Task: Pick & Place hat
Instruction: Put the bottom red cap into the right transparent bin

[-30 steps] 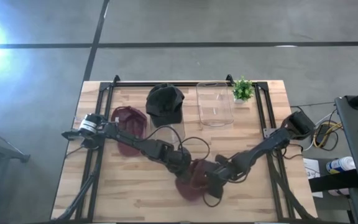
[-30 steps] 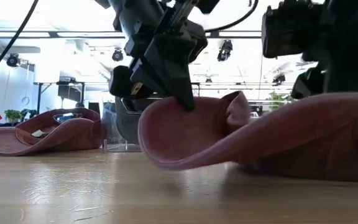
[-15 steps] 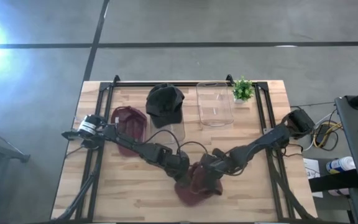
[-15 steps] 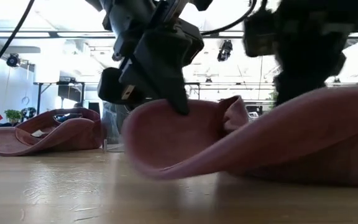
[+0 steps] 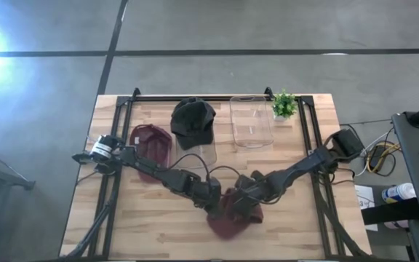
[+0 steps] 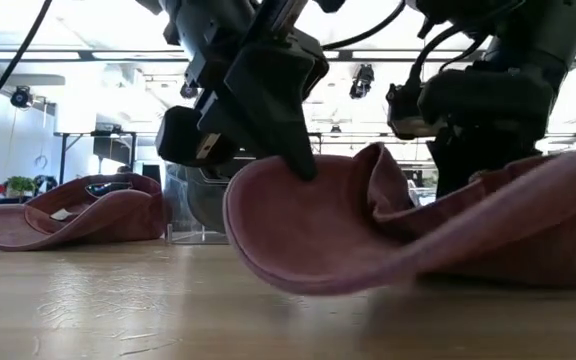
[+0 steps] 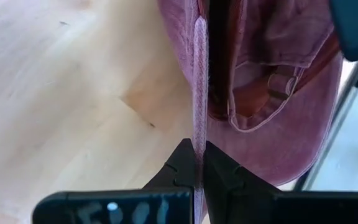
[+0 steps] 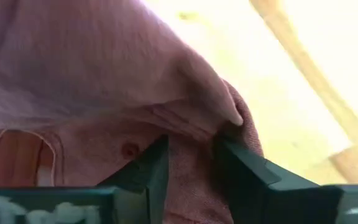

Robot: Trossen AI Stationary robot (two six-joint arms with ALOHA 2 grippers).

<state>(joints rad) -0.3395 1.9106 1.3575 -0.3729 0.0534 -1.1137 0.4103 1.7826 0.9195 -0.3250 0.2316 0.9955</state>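
Observation:
A maroon hat [image 5: 231,218] lies upside down near the table's front middle, its brim [image 6: 268,220] raised and curled. My left gripper [image 5: 213,206] is shut on the brim. My right gripper [image 5: 247,198] comes from the right and stands on the crown [image 6: 528,220], with a fold of its cloth between the fingers. A second maroon hat [image 5: 151,144] rests on the table at the left. A black hat [image 5: 193,120] sits at the back. My left gripper pinches the brim's edge [image 7: 199,134] between its two fingers, slanting down from the left. The brim stands on edge in the hold and is lifted, while the crown stays on the table. My right gripper has a fold of the crown's cloth [image 8: 191,146] between its two fingers [image 8: 157,168], slanting down from the right. The cloth fills the gap. The crown rests on the table.
A clear container [image 5: 251,120] and a small green plant [image 5: 284,104] stand at the back right. Black rails [image 5: 308,138] run along the table's left and right sides. Bare wood [image 5: 144,218] lies near the front left.
My right gripper has moved from the hat's near right side toward the far edge and my left gripper, and has sunk onto the crown. The left gripper has kept its hold on the raised brim.

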